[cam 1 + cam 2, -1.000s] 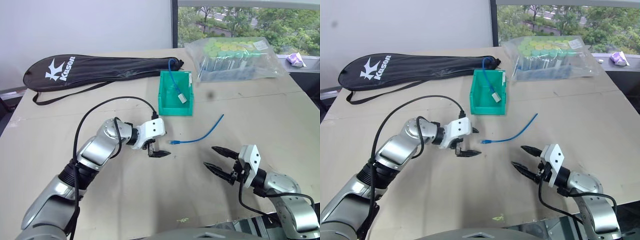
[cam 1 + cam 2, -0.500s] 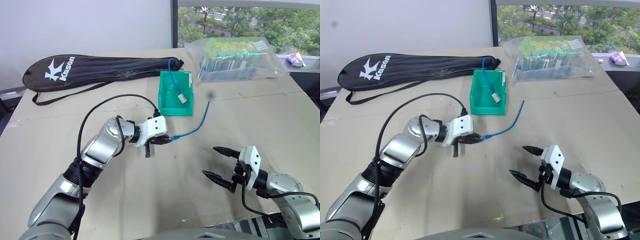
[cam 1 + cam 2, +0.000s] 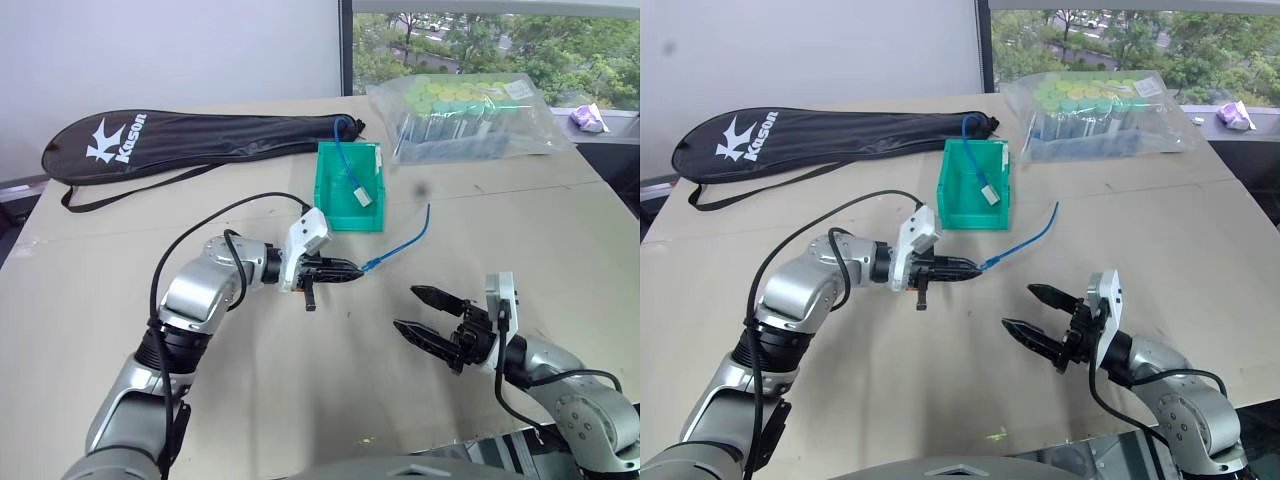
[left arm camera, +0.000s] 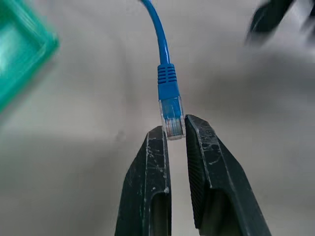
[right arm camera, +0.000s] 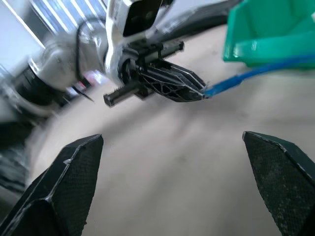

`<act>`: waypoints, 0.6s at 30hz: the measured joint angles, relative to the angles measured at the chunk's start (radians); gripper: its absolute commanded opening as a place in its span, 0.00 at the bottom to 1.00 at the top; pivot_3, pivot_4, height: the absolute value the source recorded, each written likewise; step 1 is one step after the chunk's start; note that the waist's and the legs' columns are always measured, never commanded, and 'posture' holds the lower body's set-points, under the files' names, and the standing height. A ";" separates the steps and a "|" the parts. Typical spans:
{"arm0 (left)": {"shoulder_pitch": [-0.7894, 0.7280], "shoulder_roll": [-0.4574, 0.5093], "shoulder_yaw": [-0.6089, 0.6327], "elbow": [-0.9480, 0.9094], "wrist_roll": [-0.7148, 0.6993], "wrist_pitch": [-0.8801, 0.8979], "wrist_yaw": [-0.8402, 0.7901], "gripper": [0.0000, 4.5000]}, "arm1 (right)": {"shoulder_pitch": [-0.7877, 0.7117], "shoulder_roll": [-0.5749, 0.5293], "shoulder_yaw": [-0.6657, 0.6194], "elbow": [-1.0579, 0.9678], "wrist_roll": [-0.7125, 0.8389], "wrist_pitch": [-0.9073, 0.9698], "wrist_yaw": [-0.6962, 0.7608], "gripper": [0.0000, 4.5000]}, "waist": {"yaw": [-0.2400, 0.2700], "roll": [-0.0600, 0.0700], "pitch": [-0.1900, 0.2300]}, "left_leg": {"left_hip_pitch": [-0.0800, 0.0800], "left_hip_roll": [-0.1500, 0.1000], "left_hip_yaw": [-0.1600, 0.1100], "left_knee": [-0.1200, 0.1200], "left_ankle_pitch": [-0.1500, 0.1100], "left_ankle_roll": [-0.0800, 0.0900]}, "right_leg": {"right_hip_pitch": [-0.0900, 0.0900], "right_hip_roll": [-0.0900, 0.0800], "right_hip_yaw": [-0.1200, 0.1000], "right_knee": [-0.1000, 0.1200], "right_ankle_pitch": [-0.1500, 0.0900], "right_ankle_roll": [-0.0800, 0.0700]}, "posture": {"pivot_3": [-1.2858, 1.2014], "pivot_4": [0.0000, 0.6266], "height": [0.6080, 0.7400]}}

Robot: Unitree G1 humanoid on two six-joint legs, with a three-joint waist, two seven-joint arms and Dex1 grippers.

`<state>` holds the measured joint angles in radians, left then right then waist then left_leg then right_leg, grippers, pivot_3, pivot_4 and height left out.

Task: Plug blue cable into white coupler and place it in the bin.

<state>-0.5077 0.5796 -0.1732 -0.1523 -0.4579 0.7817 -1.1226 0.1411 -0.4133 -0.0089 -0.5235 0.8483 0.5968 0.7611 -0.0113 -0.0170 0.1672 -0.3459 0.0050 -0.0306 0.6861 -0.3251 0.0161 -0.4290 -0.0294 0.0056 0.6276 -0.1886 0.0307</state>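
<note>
The left tool [image 3: 352, 269] has just clamped on the blue cable's [image 3: 405, 243] clear plug and lifted it off the surface [image 3: 300, 390], near the bin [image 3: 350, 187]; the right tool [image 3: 428, 315] has spread wide, empty; it comes in to take the cable at the left tool's tips next, and no white coupler is in hand.

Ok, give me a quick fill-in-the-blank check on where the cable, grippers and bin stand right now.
1. The left gripper is shut on the blue cable's clear ____.
2. The right gripper is ____ and holds nothing.
3. The bin is coloured ____.
4. Beyond the bin lies a black ____ case.

Missing words: plug; open; green; racket
</note>
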 measured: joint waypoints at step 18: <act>0.003 -0.034 0.173 -0.105 -0.448 0.372 0.082 0.00 | -0.207 0.039 -0.016 0.016 0.302 0.148 -0.084 0.83 | -0.002 0.000 0.000 | 0.000 0.000 -0.001 0.000 0.000 0.000 | 0.000 0.000 -0.001 0.000 0.000 0.000 | 0.52 0.24 1.00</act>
<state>-0.5050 0.5458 -0.0004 -0.2572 -0.9057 1.1534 -1.0402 -0.0656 -0.3746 -0.0253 -0.5073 1.1505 0.7451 0.6774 -0.0128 -0.0170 0.1672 -0.3458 0.0046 -0.0317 0.6859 -0.3250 0.0159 -0.4290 -0.0295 0.0047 0.6276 -0.1887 0.0306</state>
